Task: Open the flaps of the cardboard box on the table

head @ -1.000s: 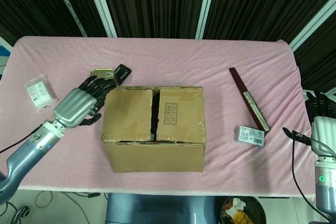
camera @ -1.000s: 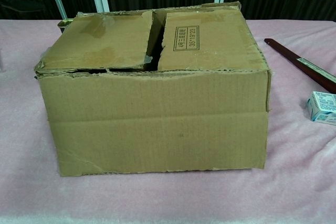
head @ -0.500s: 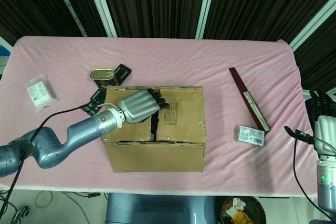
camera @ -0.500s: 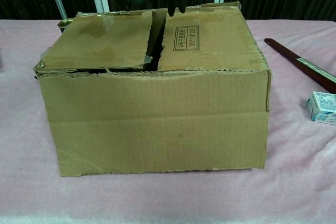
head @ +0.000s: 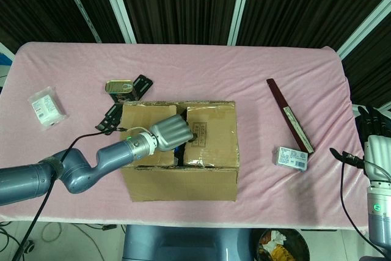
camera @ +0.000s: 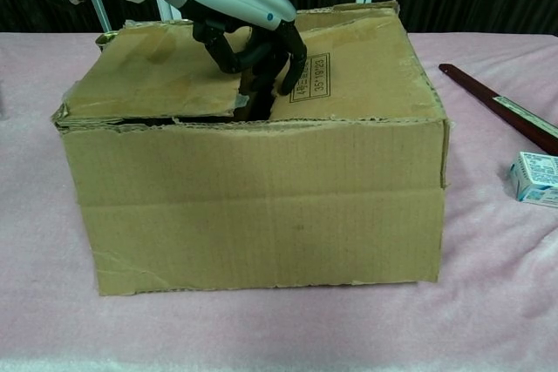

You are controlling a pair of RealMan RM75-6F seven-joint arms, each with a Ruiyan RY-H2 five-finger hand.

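Observation:
The brown cardboard box (head: 183, 175) (camera: 261, 198) stands mid-table with both top flaps lying flat. A narrow dark gap runs between the left flap (camera: 157, 71) and the right flap (camera: 357, 67). My left hand (head: 173, 131) (camera: 244, 32) hangs over that gap over the middle of the box's top, its dark fingers (camera: 292, 58) pointing down. Some fingertips dip into the gap and one touches the right flap's edge. It holds nothing that I can see. My right hand (head: 374, 132) stays at the table's far right edge, fingers apart and empty.
A gold tin (head: 119, 85) and black parts (head: 142, 84) lie behind the box's left. A white packet (head: 46, 106) sits far left. A dark red strip (head: 289, 114) (camera: 501, 106) and a small white box (head: 291, 157) (camera: 534, 176) lie to the right.
My left hand swung from the box's left side over the top, then came down, putting its fingers into the gap between the flaps. The right hand stayed still.

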